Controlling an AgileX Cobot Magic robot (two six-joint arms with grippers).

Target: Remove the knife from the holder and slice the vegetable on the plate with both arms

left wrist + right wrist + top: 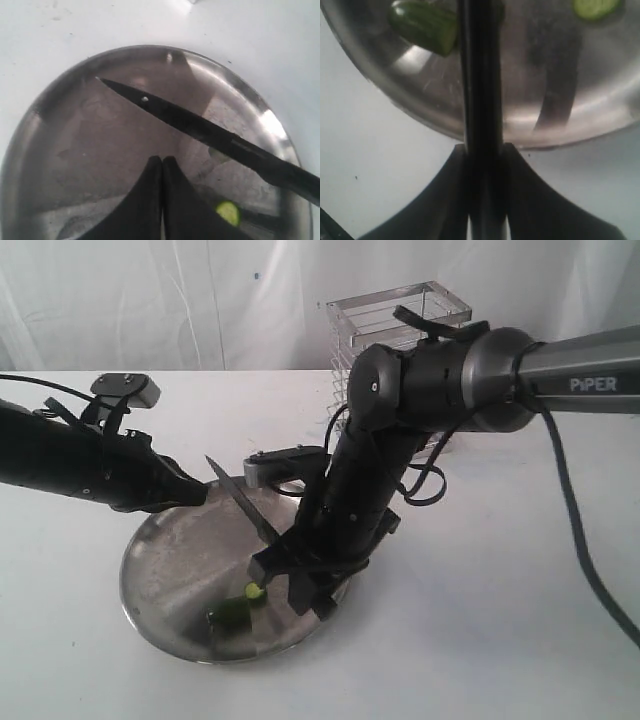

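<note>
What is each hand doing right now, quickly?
Left hand: closed, holding nothing, over the plate.
Right hand: closed on the knife.

Right arm [440,380] enters from 3 o'clock in the exterior view, silver PiPER forearm level, then elbows steeply down toward 7 o'clock, cables looped along it; its right gripper [300,575] sits low, fingers [445,190] clamped on either side of a slim black handle, as the right wrist view shows. Left arm [70,465] reaches in from 9 o'clock, nearly level and pointing toward 3 o'clock. Its left gripper [195,492] has both fingertips [150,185] pressed together with nothing between them, well apart from the right gripper.
</note>
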